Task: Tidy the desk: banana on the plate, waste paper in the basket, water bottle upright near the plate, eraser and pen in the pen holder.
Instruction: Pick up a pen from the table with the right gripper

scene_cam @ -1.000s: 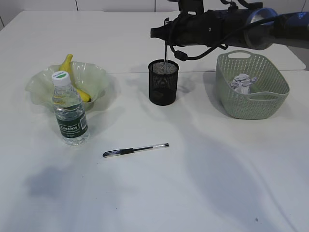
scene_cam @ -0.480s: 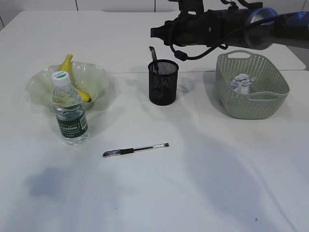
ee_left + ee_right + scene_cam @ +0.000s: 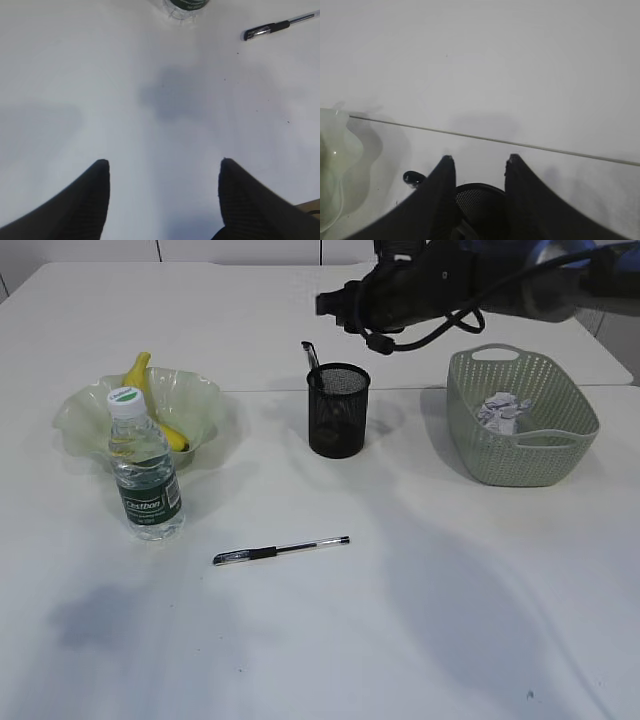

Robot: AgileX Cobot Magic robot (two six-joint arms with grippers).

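Currently right gripper [image 3: 477, 165] hangs above the mesh pen holder [image 3: 338, 410], fingers apart, holding nothing. One pen [image 3: 311, 353] leans out of the holder's left rim; a second pen [image 3: 281, 550] lies flat on the table [image 3: 420, 620]. Left gripper [image 3: 162, 172] is open over bare table. Banana [image 3: 150, 400] sits on the plate [image 3: 205, 400], water bottle [image 3: 143, 468] upright just beside it, waste paper [image 3: 503, 410] in the basket [image 3: 520, 455].
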